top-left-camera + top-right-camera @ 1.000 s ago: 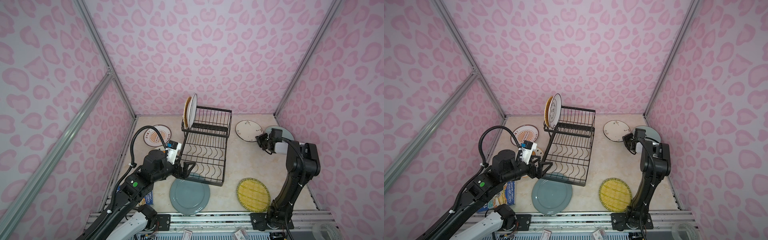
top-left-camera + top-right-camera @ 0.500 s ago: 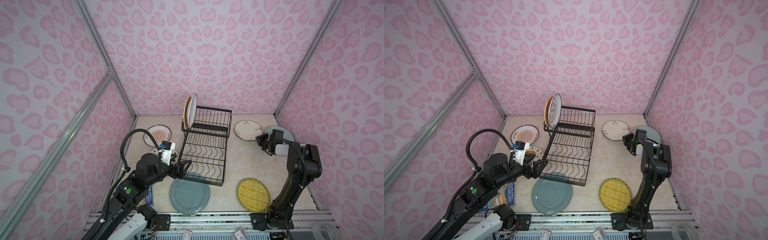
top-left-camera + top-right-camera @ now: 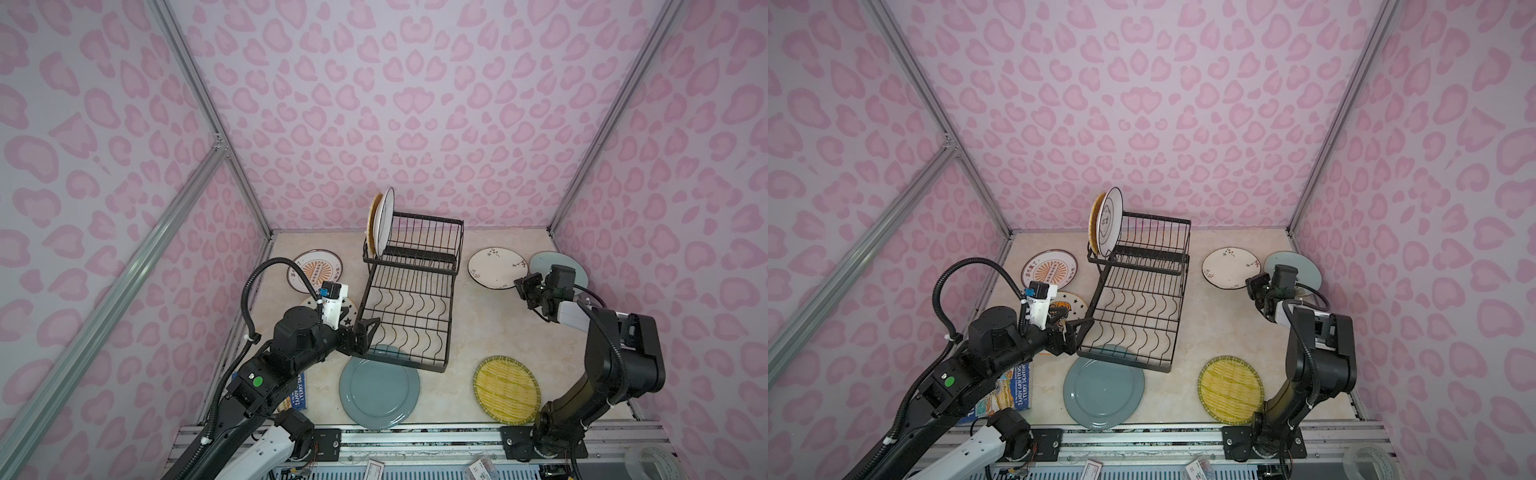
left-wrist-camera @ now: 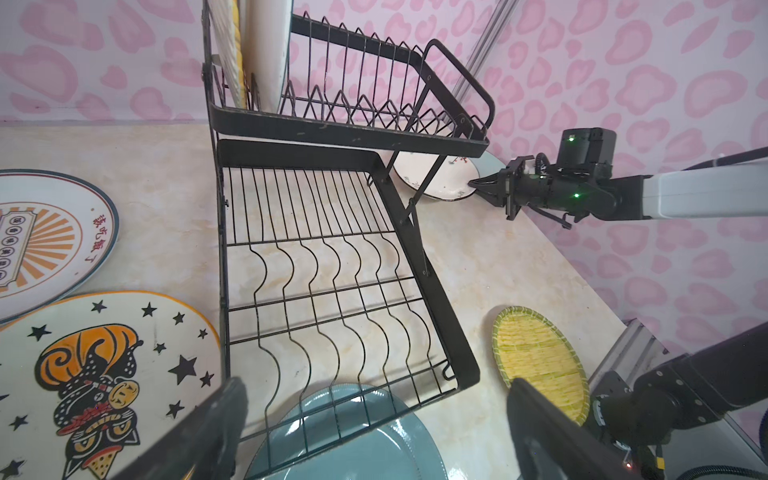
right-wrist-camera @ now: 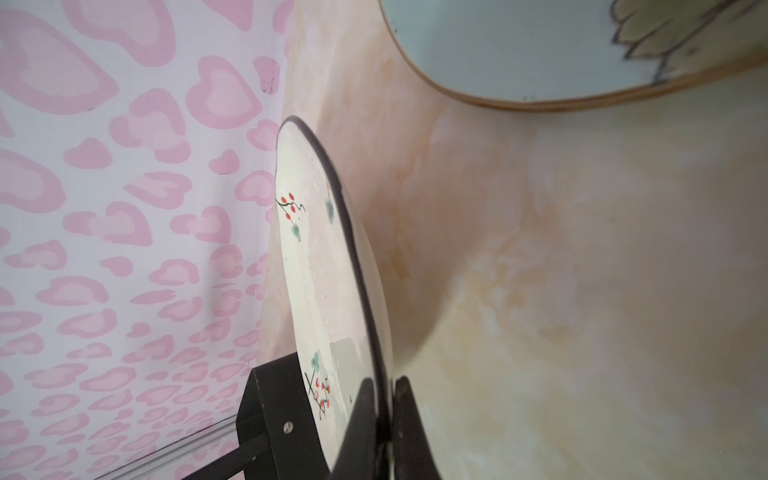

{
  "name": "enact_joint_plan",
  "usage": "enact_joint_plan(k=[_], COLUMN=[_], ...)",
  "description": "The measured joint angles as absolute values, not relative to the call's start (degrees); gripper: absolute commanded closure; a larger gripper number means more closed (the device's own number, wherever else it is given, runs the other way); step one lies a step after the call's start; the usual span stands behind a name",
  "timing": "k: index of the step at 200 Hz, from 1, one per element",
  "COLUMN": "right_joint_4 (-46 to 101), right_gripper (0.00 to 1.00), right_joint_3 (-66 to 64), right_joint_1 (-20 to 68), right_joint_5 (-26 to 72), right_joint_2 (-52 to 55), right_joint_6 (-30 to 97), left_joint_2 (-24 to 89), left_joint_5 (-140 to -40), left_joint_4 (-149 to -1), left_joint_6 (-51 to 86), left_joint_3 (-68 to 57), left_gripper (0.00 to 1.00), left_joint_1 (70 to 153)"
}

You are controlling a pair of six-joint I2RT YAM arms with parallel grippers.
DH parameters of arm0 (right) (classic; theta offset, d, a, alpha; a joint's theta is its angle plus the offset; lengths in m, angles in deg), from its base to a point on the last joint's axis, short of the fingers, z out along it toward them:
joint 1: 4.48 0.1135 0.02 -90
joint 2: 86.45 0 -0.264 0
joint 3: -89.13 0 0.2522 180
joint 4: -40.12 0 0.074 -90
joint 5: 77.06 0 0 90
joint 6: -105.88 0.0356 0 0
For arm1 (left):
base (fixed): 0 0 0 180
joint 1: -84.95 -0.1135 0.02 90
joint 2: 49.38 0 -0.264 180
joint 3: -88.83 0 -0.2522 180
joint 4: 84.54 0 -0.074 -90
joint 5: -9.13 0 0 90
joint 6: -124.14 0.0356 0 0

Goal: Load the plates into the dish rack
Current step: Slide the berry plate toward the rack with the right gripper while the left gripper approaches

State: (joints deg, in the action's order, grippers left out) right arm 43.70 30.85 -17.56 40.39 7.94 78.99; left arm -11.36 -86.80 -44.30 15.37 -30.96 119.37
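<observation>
1. On the far right of the table (image 3: 478, 332), the fingers of your right gripper (image 3: 519, 286) were clamped on the rim of the sprig plate (image 3: 492, 268), tilting that edge up.
2. Your left gripper (image 3: 365, 338) hung with fingers wide apart and empty beside the near corner of the rack (image 4: 340, 135).
3. Two plates (image 3: 384, 220) stood in its raised tier; six lay outside, so you were early on.

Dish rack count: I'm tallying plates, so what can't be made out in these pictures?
- Orange plate: both top views, only its rim shows behind the white plate in the dish rack.
- Star plate: top views, partly under the left wrist camera.
- Pale blue plate: top views, the right arm covers part; right wrist view, cut off by the edge.
- Book: top views, mostly under the left arm.
</observation>
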Motion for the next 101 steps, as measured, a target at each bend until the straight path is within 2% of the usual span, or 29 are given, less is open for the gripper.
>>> enact_joint_plan(k=[101], right_joint_4=[34.83], right_gripper=[1.00], right_joint_3=[49.59], right_joint_1=[-23.29], right_joint_5=[47.73], right_joint_2=[-25.18], right_joint_6=[71.67], left_joint_2=[-8.52], left_joint_5=[-84.74], left_joint_4=[-43.47], left_joint_6=[15.37], left_joint_3=[-31.00], left_gripper=[0.02], left_joint_1=[119.37])
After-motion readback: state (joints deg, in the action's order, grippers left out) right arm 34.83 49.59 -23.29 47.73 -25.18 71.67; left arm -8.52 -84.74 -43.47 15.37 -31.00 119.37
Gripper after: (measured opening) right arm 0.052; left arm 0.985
